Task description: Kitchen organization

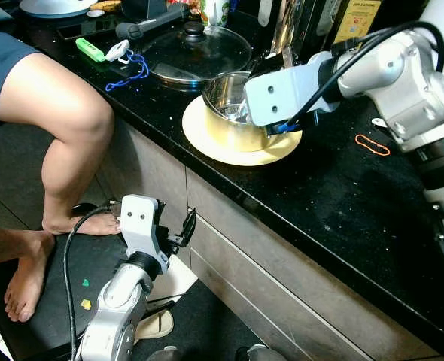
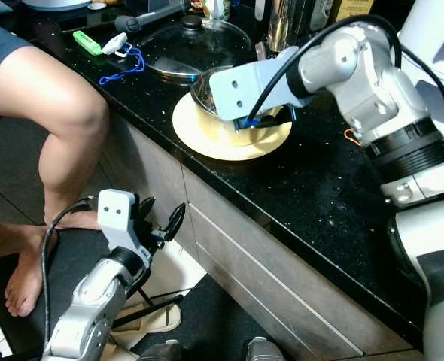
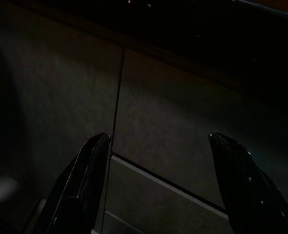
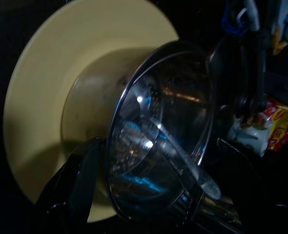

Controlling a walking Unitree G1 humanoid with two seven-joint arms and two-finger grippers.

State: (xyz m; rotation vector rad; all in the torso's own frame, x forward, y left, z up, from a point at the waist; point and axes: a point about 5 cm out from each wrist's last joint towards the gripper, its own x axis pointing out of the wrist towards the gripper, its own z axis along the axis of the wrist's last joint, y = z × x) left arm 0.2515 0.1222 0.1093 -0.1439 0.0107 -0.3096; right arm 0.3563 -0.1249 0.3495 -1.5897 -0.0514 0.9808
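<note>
A shiny steel bowl stands on a pale yellow plate on the black counter. A metal utensil lies inside the bowl. My right gripper reaches over the plate, open, with one black finger outside the bowl's wall and the other on its far side. My left gripper hangs low in front of the grey cabinet doors, open and empty.
A glass pot lid with a black knob lies just behind the bowl. A green object, a blue cord and bottles sit further back, and an orange rubber band to the right. A person's bare leg stands to my left, with a slipper on the floor.
</note>
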